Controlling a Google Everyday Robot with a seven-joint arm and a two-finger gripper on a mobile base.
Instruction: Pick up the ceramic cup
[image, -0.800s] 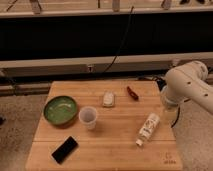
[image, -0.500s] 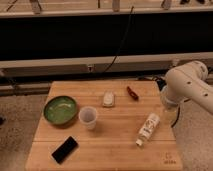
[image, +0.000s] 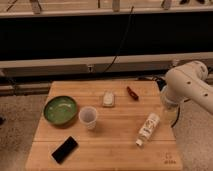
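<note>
Six things sit on the wooden table (image: 112, 156) as I look at my feed. The ceramic cup (image: 88, 117) stands upright left of the table's middle, mouth up, just beside the right edge of the green bowl (image: 60, 109); I cannot tell whether the two touch. A flat black object (image: 65, 149) lies in front of them, near the front left corner. Behind the cup, towards the back, I see a small white packet (image: 108, 98), and to its right a small reddish-brown item (image: 132, 93). A white bottle (image: 148, 129) with a label lies on its side towards the right, its cap end pointing to the front. My arm (image: 189, 85) curves in from the right, off the table's side. The gripper (image: 170, 114) hangs below it at the right edge of the table, near the bottle and well apart from the cup; its jaws stand spread wide and hold nothing.
</note>
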